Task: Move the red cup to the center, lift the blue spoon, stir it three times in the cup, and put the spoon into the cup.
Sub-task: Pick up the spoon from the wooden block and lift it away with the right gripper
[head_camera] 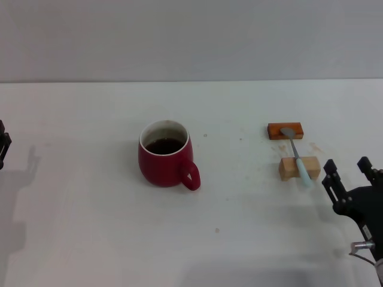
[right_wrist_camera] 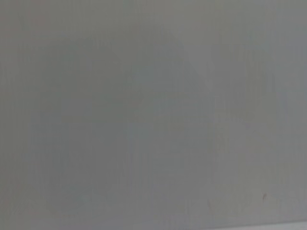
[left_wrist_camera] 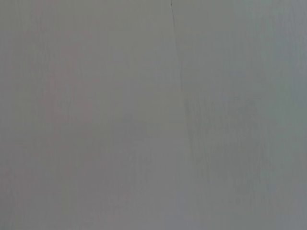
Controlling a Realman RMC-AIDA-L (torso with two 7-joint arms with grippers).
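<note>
The red cup (head_camera: 166, 155) stands upright a little left of the table's middle in the head view, dark liquid inside, its handle toward the front right. The blue spoon (head_camera: 297, 155) lies at the right, its grey bowl on an orange-brown flat block (head_camera: 285, 130) and its pale-blue handle across a tan wooden block (head_camera: 298, 168). My right gripper (head_camera: 348, 173) is open at the right edge, just right of and nearer than the spoon's handle. My left gripper (head_camera: 3, 143) shows only as a dark tip at the far left edge, far from the cup. Both wrist views show only plain grey surface.
The white table (head_camera: 90, 227) spreads around the cup. Small stains mark the surface near the blocks. The table's far edge meets a grey wall at the back.
</note>
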